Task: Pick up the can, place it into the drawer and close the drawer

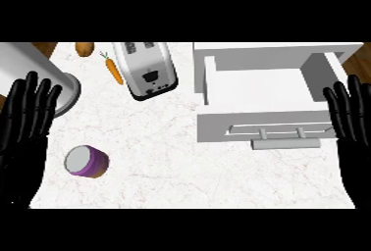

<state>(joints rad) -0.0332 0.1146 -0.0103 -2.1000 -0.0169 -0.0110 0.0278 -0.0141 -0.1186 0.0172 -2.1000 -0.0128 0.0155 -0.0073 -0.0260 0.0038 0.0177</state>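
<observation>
The can [86,161], purple with a pale top, stands upright on the white marbled counter [181,181] toward the lower left, well apart from the drawer [262,93], which stands pulled open at the upper right with a bare pale inside and a bar handle [285,142] on its front. The left hand [27,115] shows at the left edge, fingers straight and spread, pointing up, holding nothing; the can sits just right of its forearm without touching. The right hand [351,115] shows at the right edge beside the drawer's right wall, fingers likewise straight and apart, empty. A toaster [148,69] lies near the top middle, with a carrot [114,70] just left of it, a potato [84,48] further up, and a grey pot [43,73] at the upper left.
</observation>
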